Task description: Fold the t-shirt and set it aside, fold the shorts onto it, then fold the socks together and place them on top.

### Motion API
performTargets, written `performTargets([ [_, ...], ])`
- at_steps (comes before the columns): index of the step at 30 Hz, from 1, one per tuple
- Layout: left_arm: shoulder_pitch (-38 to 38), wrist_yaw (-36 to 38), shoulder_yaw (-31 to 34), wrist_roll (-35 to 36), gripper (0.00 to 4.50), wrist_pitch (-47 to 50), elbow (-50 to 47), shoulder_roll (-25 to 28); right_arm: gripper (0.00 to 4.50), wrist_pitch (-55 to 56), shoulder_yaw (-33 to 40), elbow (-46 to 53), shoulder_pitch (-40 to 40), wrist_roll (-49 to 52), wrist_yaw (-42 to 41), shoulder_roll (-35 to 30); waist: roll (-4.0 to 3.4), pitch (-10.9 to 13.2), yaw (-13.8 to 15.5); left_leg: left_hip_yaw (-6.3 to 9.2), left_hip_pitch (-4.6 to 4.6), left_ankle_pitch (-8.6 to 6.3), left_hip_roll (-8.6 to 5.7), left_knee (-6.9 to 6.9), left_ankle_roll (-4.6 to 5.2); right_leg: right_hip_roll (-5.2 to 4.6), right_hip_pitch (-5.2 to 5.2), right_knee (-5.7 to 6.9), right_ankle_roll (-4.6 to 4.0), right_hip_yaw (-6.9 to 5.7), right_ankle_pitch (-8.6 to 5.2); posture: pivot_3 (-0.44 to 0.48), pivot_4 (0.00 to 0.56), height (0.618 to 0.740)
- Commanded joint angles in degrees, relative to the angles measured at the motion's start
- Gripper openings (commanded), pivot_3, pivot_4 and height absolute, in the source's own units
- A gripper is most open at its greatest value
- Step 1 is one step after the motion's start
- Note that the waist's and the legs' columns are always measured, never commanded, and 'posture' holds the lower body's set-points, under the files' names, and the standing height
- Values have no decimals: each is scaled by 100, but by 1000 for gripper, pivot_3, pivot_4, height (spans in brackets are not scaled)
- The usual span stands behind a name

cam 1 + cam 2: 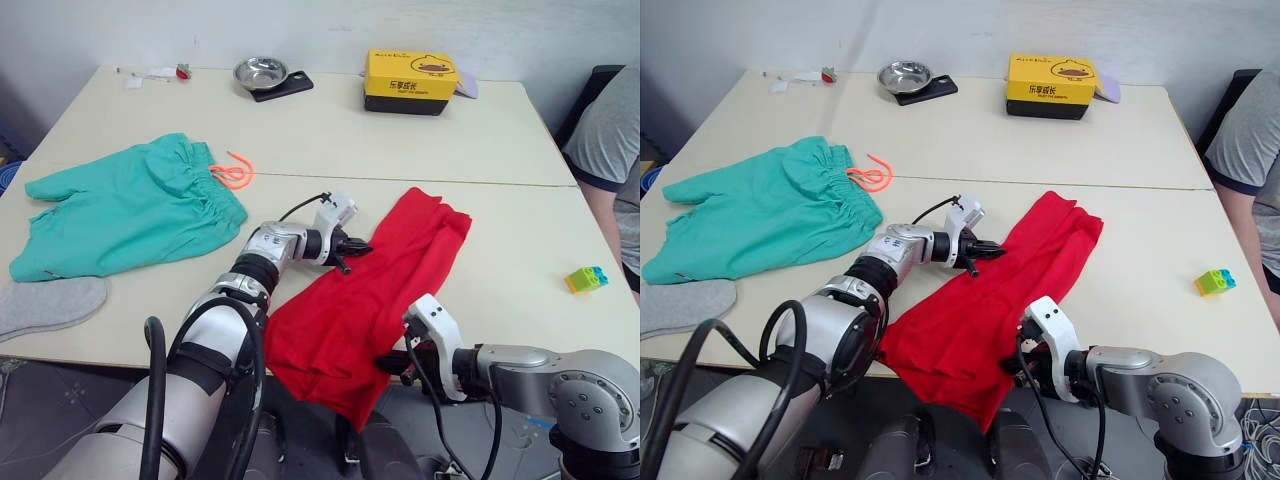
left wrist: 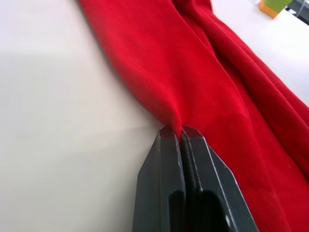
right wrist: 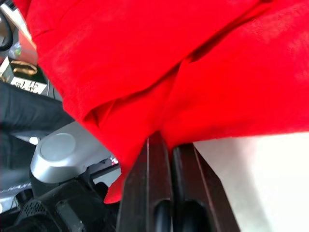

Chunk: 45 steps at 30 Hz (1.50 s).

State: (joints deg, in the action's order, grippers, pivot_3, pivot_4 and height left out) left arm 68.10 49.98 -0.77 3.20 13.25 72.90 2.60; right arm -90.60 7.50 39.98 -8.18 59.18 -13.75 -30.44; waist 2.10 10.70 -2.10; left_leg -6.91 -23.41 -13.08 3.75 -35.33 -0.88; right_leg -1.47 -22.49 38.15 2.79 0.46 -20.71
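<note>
Your left hand (image 1: 352, 246) and right hand (image 1: 400, 362) both pinch the t-shirt (image 1: 375, 290), its length running near-left to far-right between them.

Head stereo pair looking forward and down over the surface (image 1: 500, 140), wrist cameras pressed close along each claw, all sharing the t-shirt (image 1: 370, 290)

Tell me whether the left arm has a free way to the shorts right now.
No: the left claw is shut on the t-shirt. The table between it and the shorts is bare.
</note>
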Motion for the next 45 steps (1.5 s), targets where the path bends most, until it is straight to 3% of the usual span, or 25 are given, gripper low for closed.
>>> performTargets([
  [1,-81,-190,219,118,0,-55,-129,60,23,121,55,-117,-107,-12,-284,-289,0,0,12,0,0,0,-1,0,0,-1,0,0,0,0,0,0,150,740],
  [10,-384,-859,686,400,0,71,-779,434,23,795,-71,-947,-861,-497,-1059,-1313,-1,1,12,-3,1,1,0,-5,1,-1,-3,8,0,0,0,0,150,740],
  [16,-1345,-1671,769,424,0,550,-2663,626,23,1650,-876,-1766,-1496,-1349,-1658,-1731,-3,2,14,-9,-1,4,0,-10,-5,-3,-6,12,1,3,0,0,150,740],
  [24,-2861,-2152,730,678,0,1778,-5420,807,23,2873,-1837,-2753,-2182,-2521,-2461,-1778,-5,4,20,-16,0,7,5,-39,-10,-3,-3,31,2,10,-1,0,150,740],
  [31,-3079,-1879,670,846,0,1589,-5661,983,23,2906,-1882,-2934,-2320,-2667,-2881,-1599,-6,4,42,-9,2,1,3,-64,0,-6,5,52,2,7,2,0,150,740],
  [35,-3042,-1321,382,734,926,1273,-5631,1445,963,2630,-1456,-2707,-2105,-2417,-3151,-1903,-7,5,43,-9,-1,0,4,-61,-1,-6,3,46,2,5,2,0,150,740],
  [39,-3138,-871,348,805,2300,1121,-5796,1943,2423,3460,-942,-2528,-1659,-2572,-3570,-2276,-9,6,44,-11,-3,-2,4,-58,1,-7,2,37,2,6,2,0,150,740],
  [42,-3353,-331,31,584,3239,836,-6258,2584,3457,5582,-1001,-2686,-947,-3543,-4545,-3152,-11,7,41,-11,-4,-4,2,-55,4,-6,3,29,2,6,2,0,150,740],
  [45,-3574,421,-83,657,4235,111,-6636,3128,4498,7398,-803,-3289,-616,-3987,-5196,-3393,-10,8,23,-15,0,-5,2,-43,4,-4,9,7,3,5,2,0,150,740],
])
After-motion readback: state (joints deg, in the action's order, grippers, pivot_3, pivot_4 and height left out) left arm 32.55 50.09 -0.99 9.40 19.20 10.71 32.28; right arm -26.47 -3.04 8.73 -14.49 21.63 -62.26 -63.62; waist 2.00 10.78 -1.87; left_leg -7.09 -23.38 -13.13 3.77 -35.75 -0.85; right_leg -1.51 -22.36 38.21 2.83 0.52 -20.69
